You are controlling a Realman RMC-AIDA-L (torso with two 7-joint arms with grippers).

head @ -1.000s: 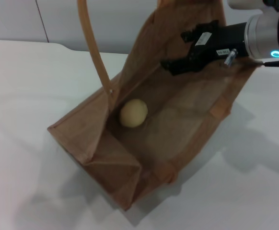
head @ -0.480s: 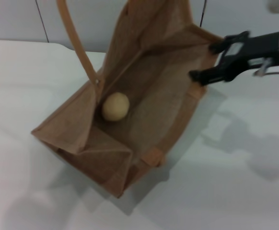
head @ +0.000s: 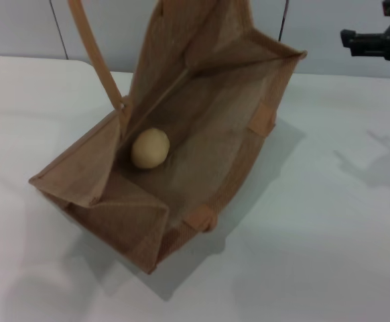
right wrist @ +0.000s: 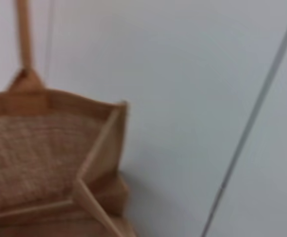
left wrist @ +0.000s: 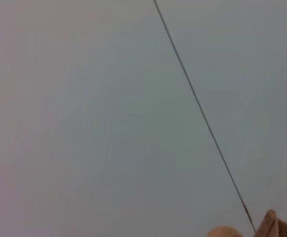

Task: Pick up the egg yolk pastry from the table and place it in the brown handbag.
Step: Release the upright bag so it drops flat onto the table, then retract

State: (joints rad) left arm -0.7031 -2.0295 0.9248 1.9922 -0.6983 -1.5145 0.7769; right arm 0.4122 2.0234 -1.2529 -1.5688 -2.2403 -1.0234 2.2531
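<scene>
Item one, the surface (head: 329,235): we record a plain white top filling the head view, meeting a pale panelled wall (head: 21,27) at the far edge.

Item two, the brown handbag (head: 208,168): we list a large tan woven tote lying on its side on the surface left of centre, its mouth gaping wide toward the camera so that we look down into it. One side panel folds inward near the front corner. A lighter strap handle (head: 94,54) rises in a long arc from the left rim and leaves the top of the picture; short strap ends are sewn to the right rim. In the right wrist view we see the bag's rim (right wrist: 91,153) and woven wall against the pale wall, with a handle (right wrist: 22,29) rising upright. In the left wrist view only a small tan corner of the bag (left wrist: 276,227) shows at the frame edge, the rest being wall.

Item three, the right tool (head: 377,40): we note it high at the far right of the head view, well apart from the bag and above the surface. Its dark fingers hold nothing; they stand wide apart.

Item four, the egg yolk pastry (head: 149,148): we enter one small pale yellow ball lying inside the bag on its floor, close to the left wall.
</scene>
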